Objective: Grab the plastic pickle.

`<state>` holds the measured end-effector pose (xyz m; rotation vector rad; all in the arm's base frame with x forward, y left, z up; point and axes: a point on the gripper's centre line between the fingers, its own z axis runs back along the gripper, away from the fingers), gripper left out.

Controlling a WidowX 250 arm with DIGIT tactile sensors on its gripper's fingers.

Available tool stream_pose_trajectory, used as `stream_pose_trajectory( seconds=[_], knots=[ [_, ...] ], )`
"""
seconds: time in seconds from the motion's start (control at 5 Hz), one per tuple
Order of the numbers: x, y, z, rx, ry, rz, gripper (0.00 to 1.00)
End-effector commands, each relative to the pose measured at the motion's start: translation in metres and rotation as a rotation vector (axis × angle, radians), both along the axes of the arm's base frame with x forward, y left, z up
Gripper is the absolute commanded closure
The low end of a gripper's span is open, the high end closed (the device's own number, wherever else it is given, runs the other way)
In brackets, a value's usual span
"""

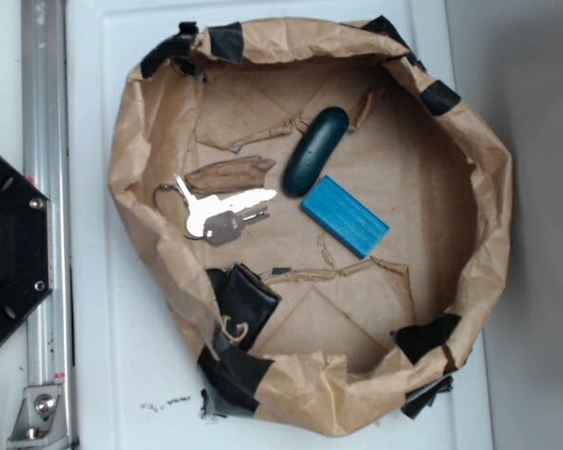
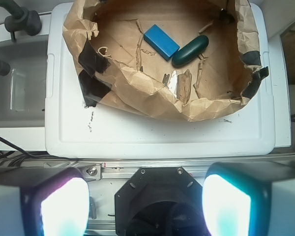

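The plastic pickle (image 1: pixel 315 150) is a glossy dark green oval lying on the floor of a brown paper nest (image 1: pixel 131 122), just above the blue block (image 1: pixel 345 216). It also shows in the wrist view (image 2: pixel 190 50), right of the blue block (image 2: pixel 161 41). My gripper (image 2: pixel 145 204) is open and empty, its two fingers (image 2: pixel 64 206) wide apart at the bottom of the wrist view, high over the robot's black base (image 2: pixel 160 196) and well short of the nest. The gripper is out of the exterior view.
A brown wood-like piece (image 1: pixel 230 175) and a bunch of keys (image 1: pixel 220 214) lie left of the pickle. Black tape patches (image 1: pixel 244 300) line the nest's crumpled walls. The nest sits on a white board (image 2: pixel 152 132). A metal rail (image 1: pixel 49 187) and the black base (image 1: pixel 9 248) are at left.
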<state>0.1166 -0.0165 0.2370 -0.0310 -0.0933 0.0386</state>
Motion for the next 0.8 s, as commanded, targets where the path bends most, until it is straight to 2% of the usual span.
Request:
stream_pose_trajectory(
  seconds=[0.0, 0.2, 0.4, 0.6],
  knots=[
    [0.0, 0.0, 0.0, 0.0, 0.0, 0.0, 0.0],
    [0.05, 0.017, -0.039, 0.02, 0.02, -0.037, 0.0],
    [0.087, 0.033, -0.072, 0.047, 0.037, 0.057, 0.0],
    [0.121, 0.058, -0.112, -0.037, -0.074, 0.236, 0.0]
  ],
)
